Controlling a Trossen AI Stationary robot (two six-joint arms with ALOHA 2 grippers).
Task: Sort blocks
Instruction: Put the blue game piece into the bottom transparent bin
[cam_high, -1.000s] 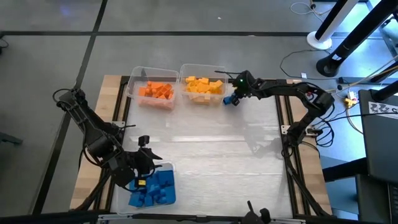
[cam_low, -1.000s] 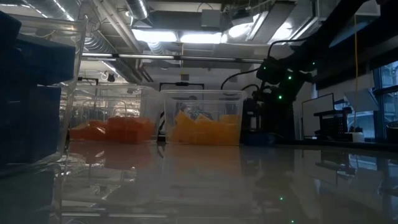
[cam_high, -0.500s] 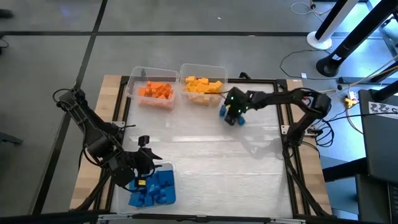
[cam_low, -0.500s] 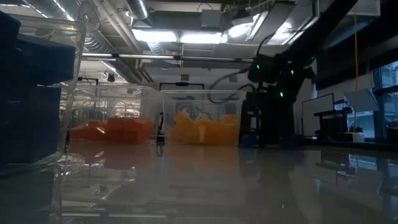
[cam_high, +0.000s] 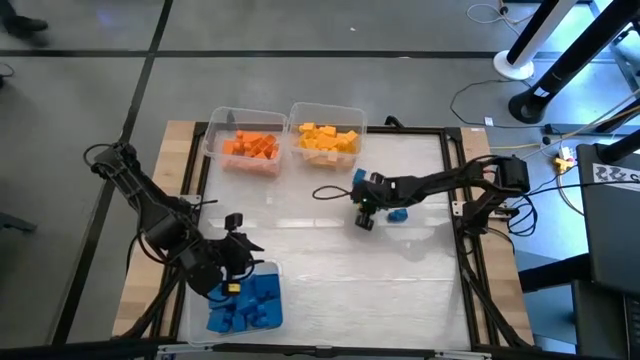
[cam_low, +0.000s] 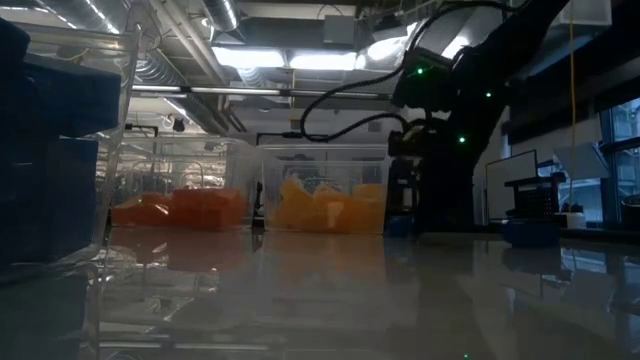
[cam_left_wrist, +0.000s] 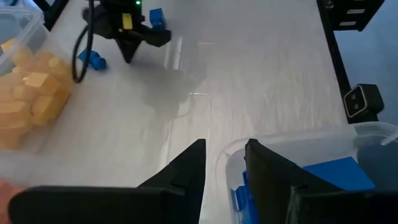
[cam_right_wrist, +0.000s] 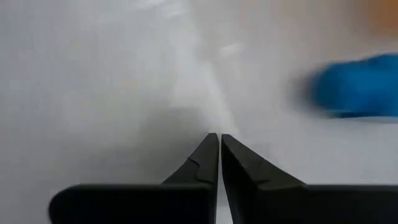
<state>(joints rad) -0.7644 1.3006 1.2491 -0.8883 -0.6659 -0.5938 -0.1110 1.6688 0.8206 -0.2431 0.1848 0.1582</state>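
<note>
1. Nearest you: the left gripper hangs over the rim of the blue bin, jaws a narrow gap apart w/ nothing between them. The sorted blue blocks are piled right under it. If you drop that arm w/o looking, imo it clips the bin wall and shoves the whole bin.
2. Mid table: the right gripper is low over the bare table, jaws pinched together, holding nothing. You can't pick anything up like that, so open first.
3. Just beside it sits a loose blue block, apart from the tips. Go at it w/ the jaws closed, or come in off-centre, and you'll prob just knock it toward the table's right edge.
4. A second loose blue block lies close by the right arm's wrist, toward the far bins. A wide swing could sweep it away.
5. The cable loops out over the table on that arm's bin side. Could drag on smth if you reach left.
6. Far end: the yellow bin and orange bin are side by side. Blue goes to the near bin, so don't dump it in the closer yellow one.
</note>
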